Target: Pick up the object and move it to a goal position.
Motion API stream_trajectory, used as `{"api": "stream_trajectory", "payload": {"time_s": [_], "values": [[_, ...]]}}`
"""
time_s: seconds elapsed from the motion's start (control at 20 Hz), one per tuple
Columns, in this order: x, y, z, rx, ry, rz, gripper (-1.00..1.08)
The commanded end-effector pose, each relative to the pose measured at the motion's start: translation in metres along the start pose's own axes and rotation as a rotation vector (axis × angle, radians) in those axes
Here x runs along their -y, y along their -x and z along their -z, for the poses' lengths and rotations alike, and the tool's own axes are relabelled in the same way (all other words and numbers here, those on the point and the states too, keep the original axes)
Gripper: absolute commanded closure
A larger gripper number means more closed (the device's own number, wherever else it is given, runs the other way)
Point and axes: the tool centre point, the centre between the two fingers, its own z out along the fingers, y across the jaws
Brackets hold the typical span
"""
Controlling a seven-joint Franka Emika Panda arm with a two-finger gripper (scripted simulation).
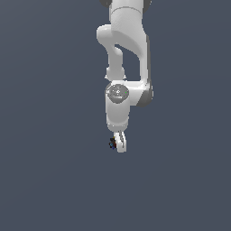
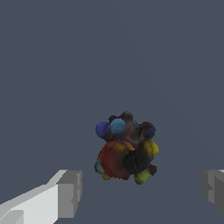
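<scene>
No writing was legible. The white gripper stood spread above a plain slate-grey surface, the small dark lump speckled red, blue and yellow lying between its grey fingertips, untouched.

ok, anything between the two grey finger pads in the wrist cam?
Only the dark, multicoloured speckled lump, sitting in the gap between the grey pads, touching neither. Wrist view shows it.

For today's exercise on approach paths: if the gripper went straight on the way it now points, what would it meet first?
Most likely the object. In the wrist view it lies ahead of the gripper, between the open fingers. In the exterior view it sits by the fingertips. Whether a finger touches it already is unclear.
</scene>
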Motion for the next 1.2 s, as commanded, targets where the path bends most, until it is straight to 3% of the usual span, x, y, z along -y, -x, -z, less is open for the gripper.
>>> {"api": "stream_trajectory", "payload": {"time_s": [0.0,0.95,1.0,1.15], "values": [[0.000,0.000,-0.001,-0.001,0.000,-0.012,-0.92],[0.000,-0.001,-0.051,-0.001,0.000,-0.013,-0.92],[0.000,-0.001,-0.051,-0.001,0.000,-0.013,1.08],[0.000,-0.001,-0.051,-0.001,0.000,-0.013,1.08]]}}
